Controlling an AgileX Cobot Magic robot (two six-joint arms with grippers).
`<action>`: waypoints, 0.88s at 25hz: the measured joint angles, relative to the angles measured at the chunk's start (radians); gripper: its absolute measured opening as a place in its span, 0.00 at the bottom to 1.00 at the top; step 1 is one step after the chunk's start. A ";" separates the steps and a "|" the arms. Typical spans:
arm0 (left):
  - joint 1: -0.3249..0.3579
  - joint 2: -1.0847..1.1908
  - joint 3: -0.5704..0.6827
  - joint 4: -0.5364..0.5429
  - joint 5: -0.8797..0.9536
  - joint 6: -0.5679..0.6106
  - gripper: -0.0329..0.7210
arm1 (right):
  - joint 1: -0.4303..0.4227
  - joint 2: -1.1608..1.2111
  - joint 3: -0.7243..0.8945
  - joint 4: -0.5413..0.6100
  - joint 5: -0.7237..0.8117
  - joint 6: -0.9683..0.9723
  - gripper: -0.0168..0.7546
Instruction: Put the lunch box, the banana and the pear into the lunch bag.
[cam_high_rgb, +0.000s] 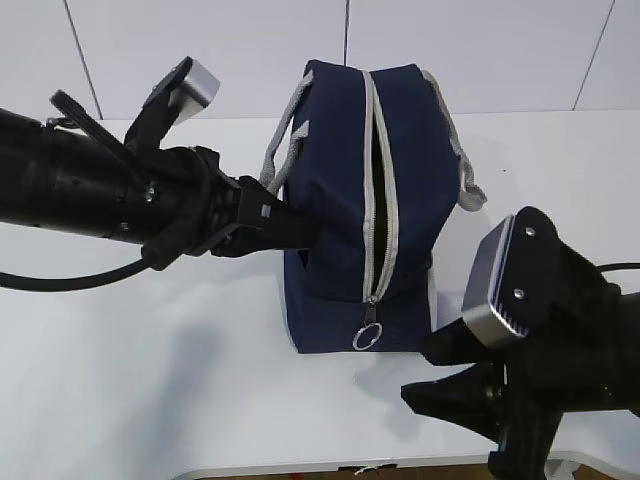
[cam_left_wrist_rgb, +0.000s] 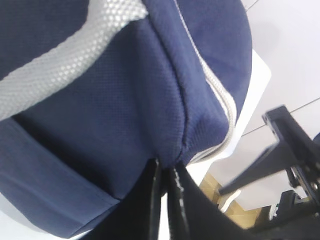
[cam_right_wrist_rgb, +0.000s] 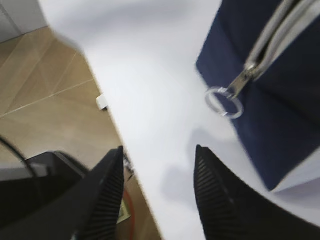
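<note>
Lunch bag (cam_high_rgb: 345, 210) upright at centre frame on bench (cam_high_rgb: 150, 360), zipper (cam_high_rgb: 383, 190) mostly open, ring pull (cam_right_wrist_rgb: 224, 102) hanging low at front. Left end effector (cam_left_wrist_rgb: 165, 172) pinched narrow on a fold of navy side fabric, mid-left. Right end effector (cam_right_wrist_rgb: 157, 195) half spread, empty, lower right over bench edge. Risks: thin fabric pinch slipping, mouth sagging shut; bag tipping if tugged. Lunch box, banana, pear not visible; possibly inside, cannot confirm.
</note>
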 joint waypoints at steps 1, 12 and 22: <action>0.000 0.000 0.000 0.000 0.002 0.000 0.02 | 0.000 0.000 0.005 0.060 -0.014 -0.053 0.52; 0.000 0.000 0.000 -0.037 0.036 0.000 0.02 | 0.000 0.104 0.012 0.449 -0.043 -0.522 0.52; 0.000 0.002 0.000 -0.062 0.104 0.000 0.02 | 0.000 0.185 0.012 0.459 -0.054 -0.602 0.52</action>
